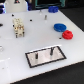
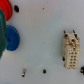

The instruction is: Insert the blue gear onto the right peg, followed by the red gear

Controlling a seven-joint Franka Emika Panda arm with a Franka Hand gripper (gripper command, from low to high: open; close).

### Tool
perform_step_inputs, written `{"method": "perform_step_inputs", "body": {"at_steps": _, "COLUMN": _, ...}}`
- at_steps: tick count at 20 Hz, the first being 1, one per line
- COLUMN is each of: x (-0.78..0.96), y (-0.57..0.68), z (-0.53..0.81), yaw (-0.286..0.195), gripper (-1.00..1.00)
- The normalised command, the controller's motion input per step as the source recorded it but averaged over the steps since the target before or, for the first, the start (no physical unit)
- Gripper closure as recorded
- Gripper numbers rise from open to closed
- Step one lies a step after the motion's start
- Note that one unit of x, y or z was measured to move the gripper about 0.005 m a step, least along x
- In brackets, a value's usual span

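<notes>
End effector state cannot be told from either view. Beside the red gear [image 1: 67, 34] on the white surface [image 1: 30, 42] lies the blue gear [image 1: 60, 27].

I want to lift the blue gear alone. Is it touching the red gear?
No. In the exterior view the blue gear and red gear sit edge to edge, too blurred to show a gap or contact, but the wrist view shows white surface between them.
</notes>
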Motion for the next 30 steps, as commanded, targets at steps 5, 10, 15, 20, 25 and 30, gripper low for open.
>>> {"method": "perform_step_inputs", "body": {"at_steps": 5, "x": -0.47, "y": 0.69, "z": 0.0, "yaw": 0.0, "gripper": -1.0}}
{"method": "perform_step_inputs", "body": {"at_steps": 10, "x": -0.44, "y": 0.7, "z": -0.01, "yaw": 0.0, "gripper": -1.0}}
{"method": "perform_step_inputs", "body": {"at_steps": 15, "x": -0.35, "y": 0.68, "z": -0.2, "yaw": 0.0, "gripper": -1.0}}
{"method": "perform_step_inputs", "body": {"at_steps": 20, "x": -0.29, "y": 0.57, "z": -0.37, "yaw": 0.0, "gripper": -1.0}}
{"method": "perform_step_inputs", "body": {"at_steps": 25, "x": -0.25, "y": 0.42, "z": -0.47, "yaw": 0.0, "gripper": -1.0}}
{"method": "perform_step_inputs", "body": {"at_steps": 30, "x": -0.28, "y": 0.2, "z": -0.55, "yaw": 0.0, "gripper": -1.0}}
